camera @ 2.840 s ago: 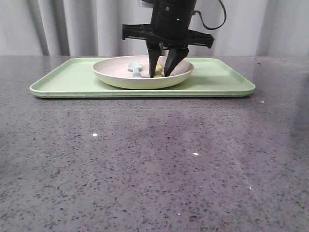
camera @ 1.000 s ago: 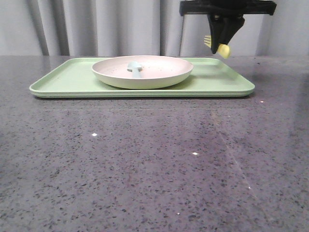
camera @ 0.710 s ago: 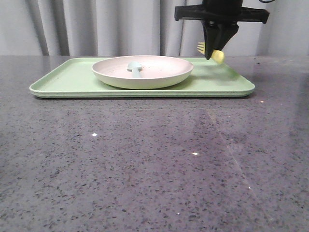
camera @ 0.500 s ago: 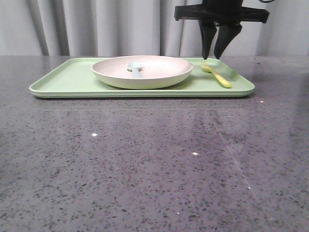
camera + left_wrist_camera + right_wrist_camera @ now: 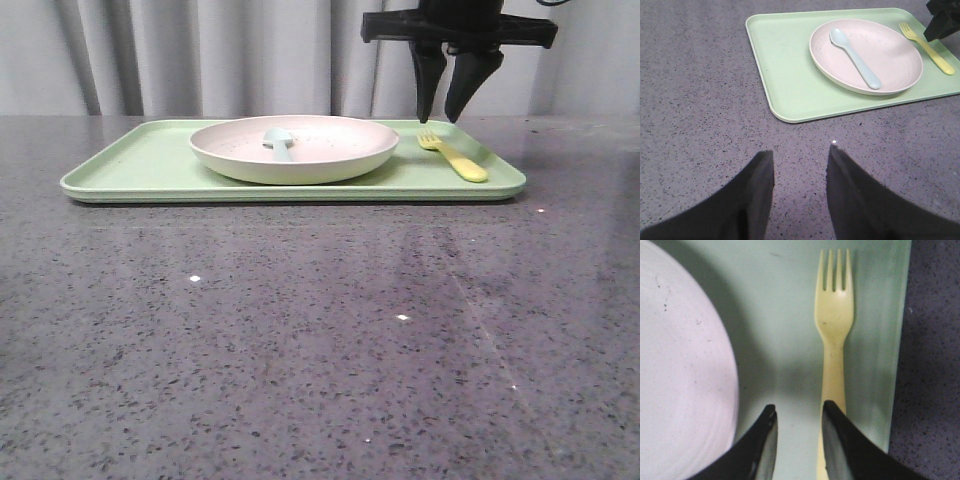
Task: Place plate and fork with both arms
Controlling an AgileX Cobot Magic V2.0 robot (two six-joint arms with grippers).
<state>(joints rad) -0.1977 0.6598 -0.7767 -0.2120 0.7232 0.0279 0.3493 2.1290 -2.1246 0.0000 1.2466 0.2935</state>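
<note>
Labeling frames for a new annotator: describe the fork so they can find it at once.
Find the green tray on the grey table; a round plate sits on it. The fork lies flat on the tray at the plate's right, under the open right hand. It is yellow with tines; the utensil in the plate is a pale blue spoon.

plate (image 5: 890, 55): pale pink inside, faint dark specks, light green underside | fork (image 5: 834, 335): yellow | spoon (image 5: 855, 57): pale blue | tray (image 5: 785, 65): light green | countertop (image 5: 300, 340): grey, dark and white flecks | right gripper (image 5: 447, 112): black | curtain (image 5: 200, 55): grey
</note>
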